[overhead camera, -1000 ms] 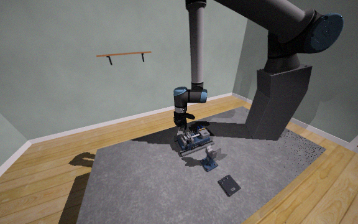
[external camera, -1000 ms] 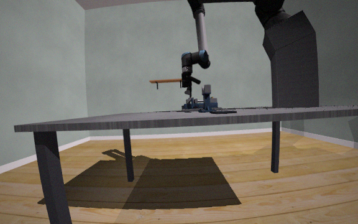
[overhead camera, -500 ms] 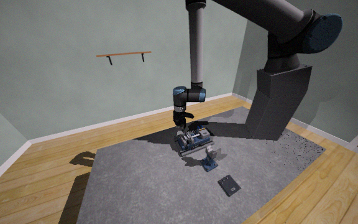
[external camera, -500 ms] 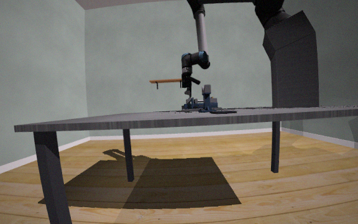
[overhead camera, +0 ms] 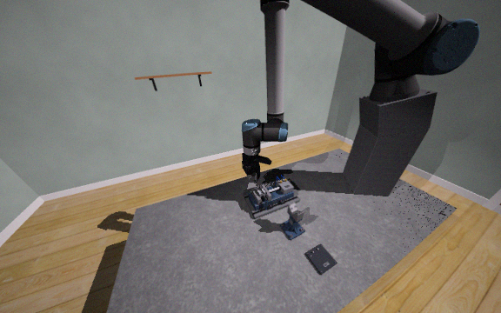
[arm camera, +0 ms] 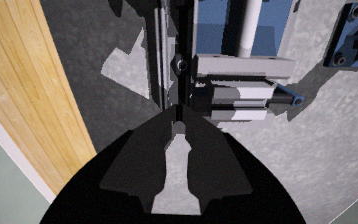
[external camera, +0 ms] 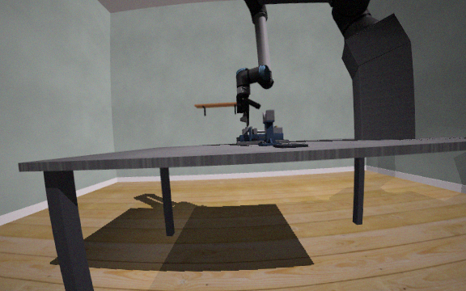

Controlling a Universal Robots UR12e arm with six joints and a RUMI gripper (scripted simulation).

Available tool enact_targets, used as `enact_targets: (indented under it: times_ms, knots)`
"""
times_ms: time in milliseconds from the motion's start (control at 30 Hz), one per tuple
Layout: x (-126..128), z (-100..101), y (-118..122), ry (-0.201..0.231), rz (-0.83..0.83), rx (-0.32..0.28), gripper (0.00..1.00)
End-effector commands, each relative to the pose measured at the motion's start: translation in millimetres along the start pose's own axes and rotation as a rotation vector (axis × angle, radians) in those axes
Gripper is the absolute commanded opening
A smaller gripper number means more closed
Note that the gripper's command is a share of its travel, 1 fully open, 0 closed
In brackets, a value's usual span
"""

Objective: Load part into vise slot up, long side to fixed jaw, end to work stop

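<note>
My gripper [overhead camera: 255, 179] [external camera: 247, 123] [arm camera: 179, 105] is shut and empty, its tips low beside the end of the vise. The vise [overhead camera: 277, 201] is open. Its rod [arm camera: 250, 30] leads to the moving jaw [arm camera: 220, 66]. Beyond that jaw, the grey part [arm camera: 242, 91] appears to lie between the jaws, its length along them; a dark line runs beside it. Part and fixed jaw are hard to tell apart, so contact and slot direction are unclear. A short dark rod with a blue end [arm camera: 297, 101] stands at the far end of the part. The infeed plate [overhead camera: 320, 259] holds no part.
The V-block [overhead camera: 294, 213] [external camera: 269, 116] stands on its blue base [overhead camera: 293, 230] between the vise and the infeed plate. Its base corner [arm camera: 347, 60] shows at upper right in the wrist view. The table edge is near the gripper on the left of that view.
</note>
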State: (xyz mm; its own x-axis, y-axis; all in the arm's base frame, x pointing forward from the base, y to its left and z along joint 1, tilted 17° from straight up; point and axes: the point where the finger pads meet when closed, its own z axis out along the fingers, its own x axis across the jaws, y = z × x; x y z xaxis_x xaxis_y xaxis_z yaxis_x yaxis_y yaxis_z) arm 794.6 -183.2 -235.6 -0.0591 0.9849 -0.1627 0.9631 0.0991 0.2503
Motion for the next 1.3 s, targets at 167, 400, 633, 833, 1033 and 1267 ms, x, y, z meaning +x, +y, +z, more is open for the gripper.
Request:
enact_targets:
  times_ms: [167, 400, 633, 833, 1033, 1267]
  knots:
    - [-0.2, -16.4, 0.6, 0.0, 0.0, -0.001, 0.0]
    - [-0.2, -34.2, 0.6, 0.0, 0.0, -0.001, 0.0]
    - [-0.2, -48.6, 0.6, 0.0, 0.0, -0.001, 0.0]
    - [-0.2, -53.5, 0.6, 0.0, 0.0, -0.001, 0.0]
    - [-0.2, -56.0, 0.6, 0.0, 0.0, -0.001, 0.0]
    - [-0.2, -56.1, 0.6, 0.0, 0.0, -0.001, 0.0]
